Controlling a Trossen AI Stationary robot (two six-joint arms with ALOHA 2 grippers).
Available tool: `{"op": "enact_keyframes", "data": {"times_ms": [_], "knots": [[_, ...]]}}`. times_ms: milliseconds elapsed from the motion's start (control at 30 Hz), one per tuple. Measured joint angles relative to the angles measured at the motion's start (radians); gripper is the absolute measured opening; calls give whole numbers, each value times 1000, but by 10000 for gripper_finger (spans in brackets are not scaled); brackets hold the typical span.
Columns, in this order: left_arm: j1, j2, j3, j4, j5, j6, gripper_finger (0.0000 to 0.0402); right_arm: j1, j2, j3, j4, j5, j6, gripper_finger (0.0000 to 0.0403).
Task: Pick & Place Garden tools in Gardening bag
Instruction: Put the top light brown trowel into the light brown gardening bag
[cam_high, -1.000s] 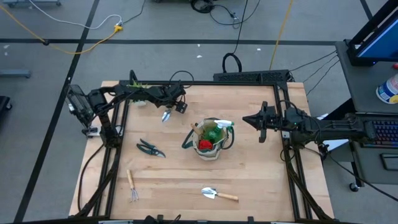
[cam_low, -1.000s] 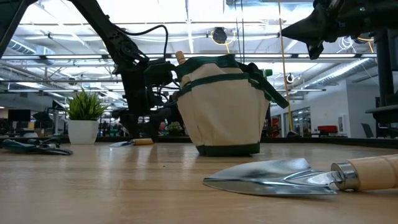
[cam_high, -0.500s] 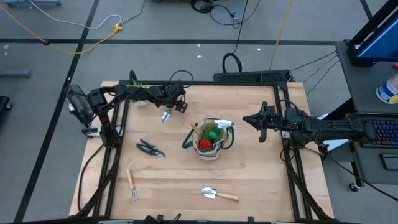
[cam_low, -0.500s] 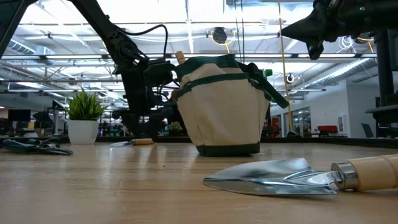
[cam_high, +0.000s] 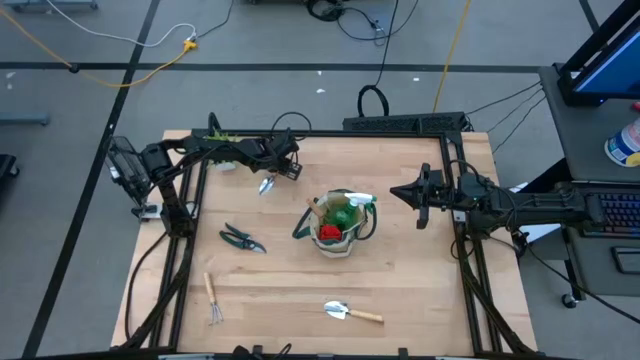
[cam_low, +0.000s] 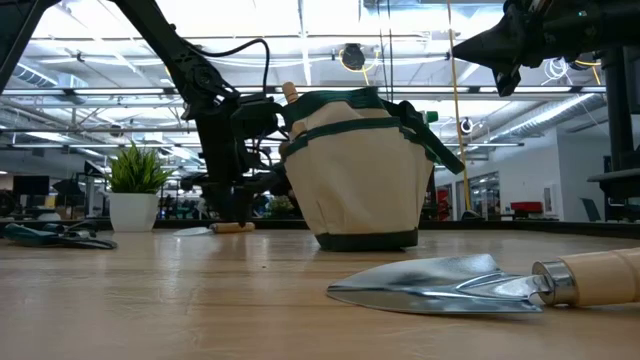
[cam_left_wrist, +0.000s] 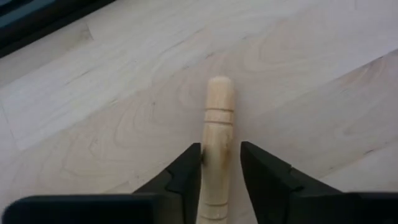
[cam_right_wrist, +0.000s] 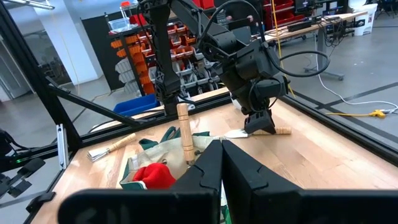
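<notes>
wooden handle between left gripper fingers

Two dark jointed arms; black cables; blunt black fingers

1. A pale wooden table carries everything.
2. The beige gardening bag stands mid-table.
3. Dark pruning shears, a small fork and two trowels lie flat around it.
4. A potted plant stands at the far edge.

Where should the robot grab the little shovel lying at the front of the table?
Best by the wooden handle of the trowel, coming straight down from above. It lies flat, the handle is round and narrow enough for the fingers, and it points right, clear of other things. The metal blade is wide and slippery.
</notes>
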Motion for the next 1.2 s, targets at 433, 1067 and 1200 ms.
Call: {"op": "enact_keyframes", "data": {"times_ms": [433, 1067, 1200], "knots": [[-20, 65, 4, 9, 4, 8, 86, 0, 0, 0, 0, -2, 0, 0], [-31, 81, 1, 3, -5, -4, 71, 0, -4, 0, -1, -1, -2, 0], [-29, 82, 1, 3, -19, -28, 71, 0, -4, 0, -1, -1, -1, 0]]}}
